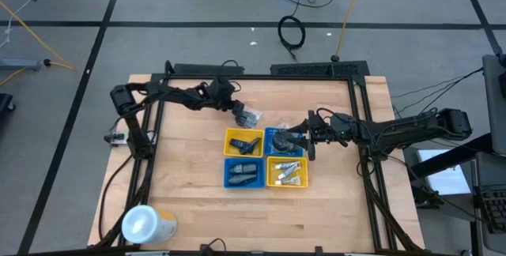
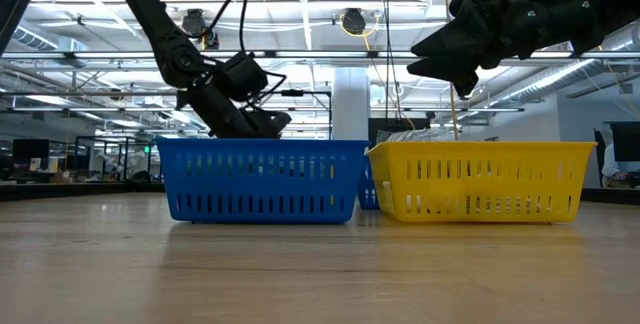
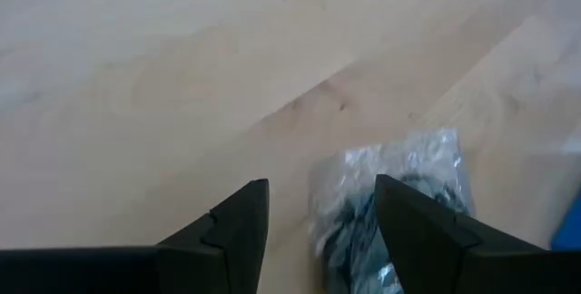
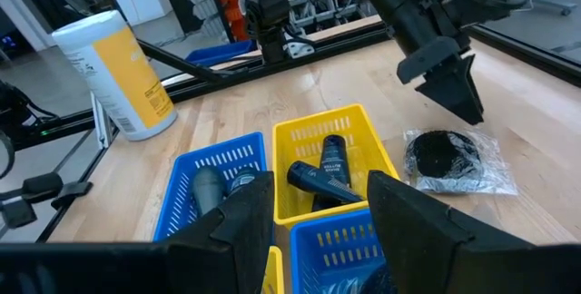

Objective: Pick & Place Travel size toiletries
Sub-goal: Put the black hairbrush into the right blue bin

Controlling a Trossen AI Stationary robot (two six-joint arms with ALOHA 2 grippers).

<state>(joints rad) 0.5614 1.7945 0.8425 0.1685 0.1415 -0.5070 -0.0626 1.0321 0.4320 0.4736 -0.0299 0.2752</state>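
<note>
1. Pale wood planking forms the table, and four small trays sit in a square at its middle: a yellow tray and a blue tray on the far row, a blue tray and a yellow tray on the near row.
2. One of the travel size toiletries, a wrapped dark round piece, lies loose on the bare wood just off the far edge of the yellow tray, at about 12 o'clock from it. Dark bottles already lie in that yellow tray, and white tubes in the near yellow one.
3. The left gripper hangs directly over the wrapped piece, jaws apart, with the crinkled wrapper showing between its fingers.
4. The step in hand looks like the pick. To do it well, I would centre the dark disc, not the loose film, between the fingers and descend until the tips nearly touch the wood before closing; pinching only plastic risks a slip.
5. The right gripper waits above the far blue tray, at 3 o'clock from the piece, jaws apart and empty. Carrying the piece toward the trays calls for keeping clear of it.
6. A large white-topped cylinder stands at the table's 7 o'clock corner, well apart.
</note>
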